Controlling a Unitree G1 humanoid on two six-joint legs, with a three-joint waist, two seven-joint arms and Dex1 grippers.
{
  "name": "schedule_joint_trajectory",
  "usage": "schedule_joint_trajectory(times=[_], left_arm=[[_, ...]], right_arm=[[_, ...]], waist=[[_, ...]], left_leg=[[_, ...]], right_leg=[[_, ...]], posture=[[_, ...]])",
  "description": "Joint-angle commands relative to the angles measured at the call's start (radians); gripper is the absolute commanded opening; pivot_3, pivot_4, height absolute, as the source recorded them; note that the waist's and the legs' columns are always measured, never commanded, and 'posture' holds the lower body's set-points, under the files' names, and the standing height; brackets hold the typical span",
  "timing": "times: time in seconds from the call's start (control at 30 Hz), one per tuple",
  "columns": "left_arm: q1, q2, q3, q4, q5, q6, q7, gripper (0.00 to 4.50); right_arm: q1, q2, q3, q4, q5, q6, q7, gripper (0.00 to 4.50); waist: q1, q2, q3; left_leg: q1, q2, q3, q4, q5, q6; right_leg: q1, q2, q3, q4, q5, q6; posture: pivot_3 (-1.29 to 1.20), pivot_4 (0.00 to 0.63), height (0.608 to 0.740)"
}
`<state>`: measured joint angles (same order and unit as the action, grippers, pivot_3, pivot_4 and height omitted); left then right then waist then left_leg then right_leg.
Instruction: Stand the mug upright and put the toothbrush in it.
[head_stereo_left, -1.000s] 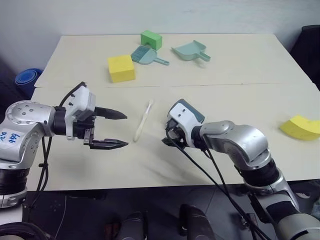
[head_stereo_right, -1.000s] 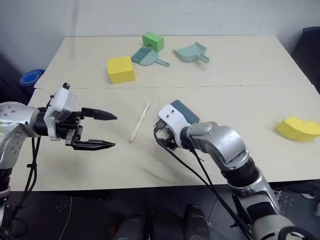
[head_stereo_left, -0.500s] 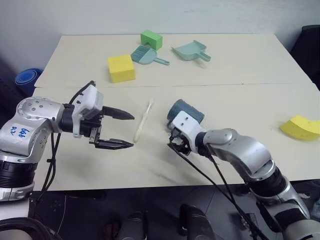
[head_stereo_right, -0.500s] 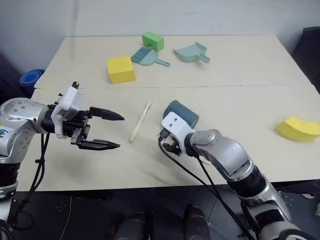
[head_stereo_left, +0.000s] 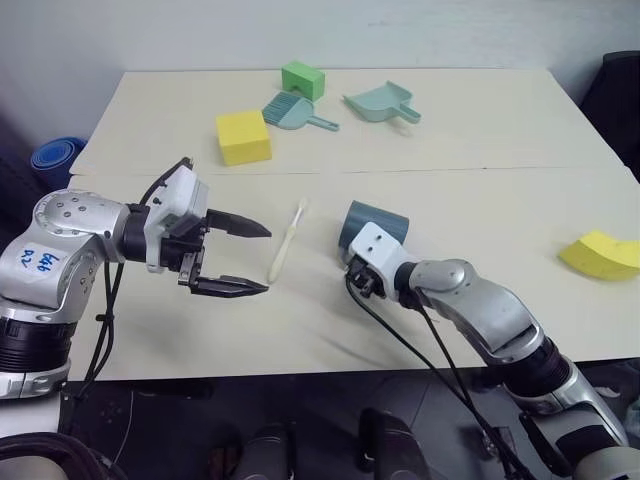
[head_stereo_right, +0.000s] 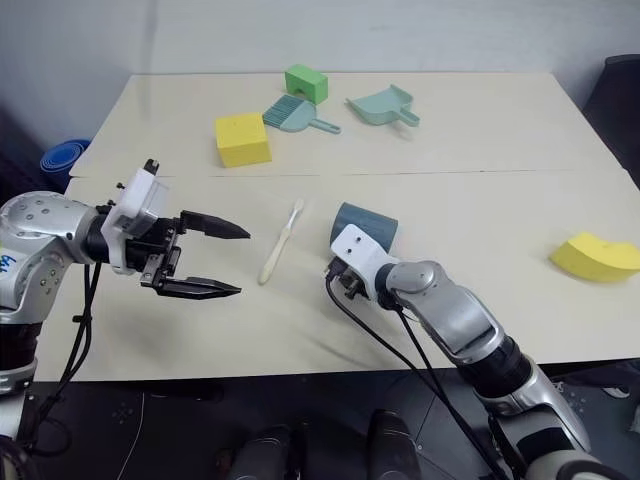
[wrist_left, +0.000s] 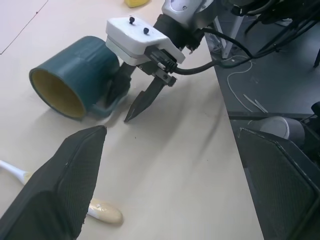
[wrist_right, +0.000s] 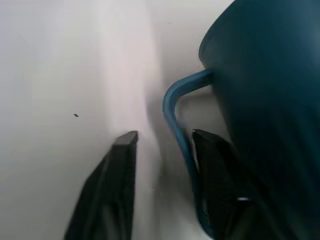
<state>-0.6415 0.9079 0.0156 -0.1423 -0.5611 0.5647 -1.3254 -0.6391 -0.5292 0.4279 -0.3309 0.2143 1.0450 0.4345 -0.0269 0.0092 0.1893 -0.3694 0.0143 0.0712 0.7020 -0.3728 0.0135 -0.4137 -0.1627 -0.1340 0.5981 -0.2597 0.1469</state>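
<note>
mug (head_stereo_left: 376, 227) on its side at worktop (head_stereo_left: 480, 130) centre, mouth facing left | right gripper (wrist_left: 131, 98) at its near side, fingers straddling the loop handle (wrist_right: 176, 117), narrowly apart, grip not evident | toothbrush (head_stereo_left: 286, 243) flat just left of mug | left gripper (head_stereo_left: 250, 258) wide open, empty, left of toothbrush

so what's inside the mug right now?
Nothing visible: the mug lies on its side, and the left wrist view shows only bare yellow lining near its mouth. The deeper part and the bottom are out of sight. The toothbrush lies on the table, apart from it.
</note>
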Motion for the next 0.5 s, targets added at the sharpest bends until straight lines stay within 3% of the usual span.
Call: schedule_joint_trajectory(times=[0.03, 0.07, 0.23, 0.37, 0.5], left_arm=[[-0.030, -0.003, 0.006, -0.002, -0.006, 0.001, 0.000, 4.50], [-0.033, -0.005, 0.008, -0.001, -0.009, 0.005, 0.004, 4.50], [-0.025, -0.011, 0.023, -0.009, -0.016, 0.022, 0.023, 4.50], [-0.009, -0.030, 0.060, -0.036, -0.054, 0.069, 0.075, 4.50], [-0.004, -0.038, 0.068, -0.054, -0.070, 0.094, 0.107, 4.50]], right_arm=[[0.006, -0.009, -0.005, 0.019, -0.023, -0.029, 0.028, 0.41], [0.006, -0.011, -0.009, 0.027, -0.028, -0.037, 0.033, 0.05], [0.039, 0.017, -0.101, 0.020, 0.017, -0.074, 0.068, 0.02], [0.145, 0.187, -0.353, -0.009, 0.157, -0.284, 0.060, 0.02], [0.212, 0.286, -0.418, -0.014, 0.211, -0.472, 0.112, 0.02]], waist=[[0.000, 0.000, 0.000], [0.000, 0.000, 0.000], [0.001, -0.003, -0.002], [0.002, -0.003, -0.002], [-0.002, -0.003, -0.002]], left_leg=[[0.000, 0.000, 0.000, 0.000, 0.000, 0.000], [0.000, 0.000, 0.000, 0.000, 0.000, 0.000], [0.000, 0.000, 0.000, 0.000, 0.000, 0.000], [0.000, 0.000, -0.001, 0.000, 0.000, 0.000], [0.000, 0.000, -0.001, -0.001, 0.000, 0.000]], right_leg=[[0.000, 0.000, 0.000, 0.000, 0.000, 0.000], [0.000, 0.000, 0.000, 0.000, 0.000, 0.000], [0.000, 0.000, 0.000, 0.000, 0.000, 0.000], [0.001, 0.000, -0.001, 0.000, 0.000, 0.000], [0.000, 0.000, -0.001, 0.000, 0.000, 0.000]], posture=[[0.00, 0.150, 0.740], [0.00, 0.150, 0.740], [0.00, 0.150, 0.740], [0.00, 0.150, 0.740], [0.00, 0.150, 0.740]])
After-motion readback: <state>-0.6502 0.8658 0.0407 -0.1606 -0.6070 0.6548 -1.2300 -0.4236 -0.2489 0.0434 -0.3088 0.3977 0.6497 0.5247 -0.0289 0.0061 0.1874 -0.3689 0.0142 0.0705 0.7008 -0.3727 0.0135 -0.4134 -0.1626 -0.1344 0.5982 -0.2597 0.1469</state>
